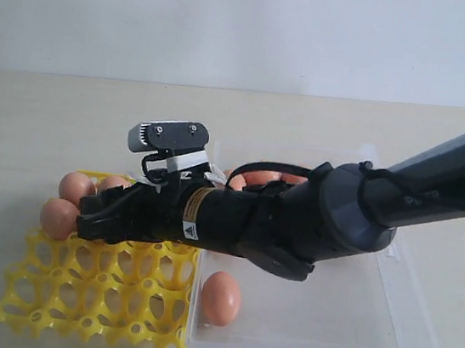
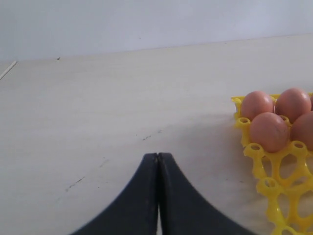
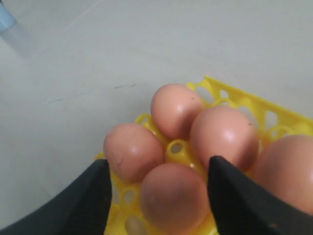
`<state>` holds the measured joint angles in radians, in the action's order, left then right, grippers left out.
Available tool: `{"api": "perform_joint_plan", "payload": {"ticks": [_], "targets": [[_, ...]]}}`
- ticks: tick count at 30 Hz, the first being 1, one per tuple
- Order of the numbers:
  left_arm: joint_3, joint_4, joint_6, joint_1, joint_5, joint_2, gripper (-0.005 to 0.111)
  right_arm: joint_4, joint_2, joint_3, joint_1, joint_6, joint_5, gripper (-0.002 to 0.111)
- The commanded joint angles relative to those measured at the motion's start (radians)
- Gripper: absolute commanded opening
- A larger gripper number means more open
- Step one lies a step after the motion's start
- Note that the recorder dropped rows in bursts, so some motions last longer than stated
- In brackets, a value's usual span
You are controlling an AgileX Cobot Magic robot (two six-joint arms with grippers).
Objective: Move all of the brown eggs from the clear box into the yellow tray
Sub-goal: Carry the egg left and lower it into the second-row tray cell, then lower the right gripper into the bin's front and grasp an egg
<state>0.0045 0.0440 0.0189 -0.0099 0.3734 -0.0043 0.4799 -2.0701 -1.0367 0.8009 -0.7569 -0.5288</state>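
Observation:
The yellow tray (image 1: 97, 293) lies at the front left, with a few brown eggs (image 1: 59, 217) in its far left corner. My right gripper (image 1: 90, 217) reaches across over those cups. In the right wrist view it (image 3: 159, 164) stands open, its fingers either side of an egg (image 3: 171, 198) sitting in the tray (image 3: 244, 100), with a gap on the left side only. Several more eggs (image 3: 224, 137) crowd around it. The clear box (image 1: 342, 321) holds one egg (image 1: 220, 298) near its front left corner; others (image 1: 258, 177) peek out behind the arm. My left gripper (image 2: 157, 156) is shut and empty over bare table.
Most tray cups (image 1: 126, 302) nearer the front are open. In the left wrist view the tray's corner (image 2: 274, 188) with its eggs (image 2: 269, 131) lies off to one side of the fingers. The right arm (image 1: 437, 184) spans the box's far half.

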Motion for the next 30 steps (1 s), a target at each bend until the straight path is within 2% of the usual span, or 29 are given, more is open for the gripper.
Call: {"api": "perform_joint_plan", "payload": {"ticks": [1, 4, 8, 11, 15, 21, 23, 30], "targets": [[-0.005, 0.003, 0.003, 0.003, -0.001, 0.004, 0.000, 0.058, 0.237, -0.009, 0.001, 0.000, 0.368, 0.027], [-0.005, 0.003, 0.003, 0.003, -0.001, 0.004, 0.000, 0.046, 0.407, -0.023, 0.001, 0.083, 0.694, 0.001], [-0.005, 0.003, 0.003, 0.003, -0.001, 0.004, 0.000, -0.018, 0.534, -0.058, -0.009, 0.101, 1.126, 0.000], [-0.005, 0.003, 0.003, 0.003, -0.001, 0.004, 0.000, -0.241, 0.548, -0.050, -0.043, 0.145, 1.265, 0.000], [-0.005, 0.003, 0.003, 0.003, -0.001, 0.004, 0.000, -0.569, 0.535, 0.032, -0.077, 0.362, 1.232, 0.014], [-0.005, 0.003, 0.003, 0.003, -0.001, 0.004, 0.000, -0.749, 0.509, 0.195, -0.077, 0.423, 1.047, 0.057], [-0.005, 0.003, 0.003, 0.003, -0.001, 0.004, 0.000, -0.778, 0.494, 0.225, -0.077, 0.421, 1.001, 0.062], [-0.005, 0.003, 0.003, 0.003, -0.001, 0.004, 0.000, -0.786, 0.413, 0.238, -0.077, 0.442, 0.888, 0.062]]}}
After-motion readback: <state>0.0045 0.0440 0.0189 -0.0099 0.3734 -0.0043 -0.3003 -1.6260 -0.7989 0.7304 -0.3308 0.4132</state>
